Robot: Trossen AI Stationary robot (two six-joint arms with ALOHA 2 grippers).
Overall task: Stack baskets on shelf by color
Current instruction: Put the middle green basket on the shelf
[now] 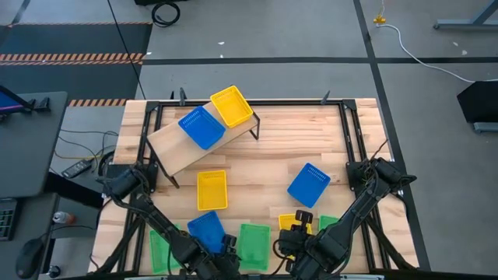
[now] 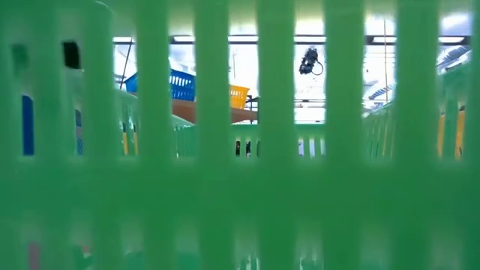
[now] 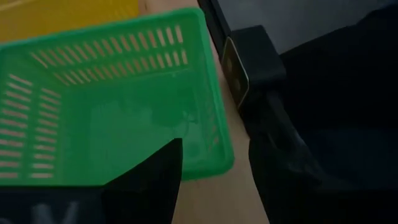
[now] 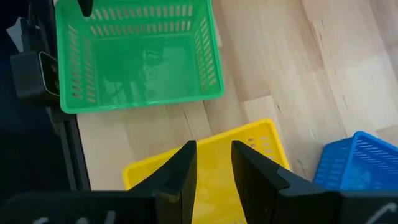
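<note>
Right gripper [image 4: 211, 165], at 5 o'clock on the slatted tabletop [image 1: 264, 159], hangs with fingers narrowly parted over a yellow basket [image 4: 249, 149]; a green basket [image 4: 140, 56] lies beyond it and a blue basket [image 4: 360, 158] beside it. Left gripper [image 3: 211, 180], at 7 o'clock, has its fingers spread over the rim of another green basket [image 3: 118, 99]. The shelf [image 1: 204, 140] stands askew at 11 o'clock, carrying a blue basket [image 1: 201, 127] and a yellow basket [image 1: 232, 106] side by side. Loose on the tabletop: a yellow basket [image 1: 212, 190] left of centre and a blue basket [image 1: 309, 184] toward 4 o'clock. Around the table: grey floor [image 1: 272, 39], hazard-striped tape [image 1: 70, 57], cables [image 1: 166, 11].
</note>
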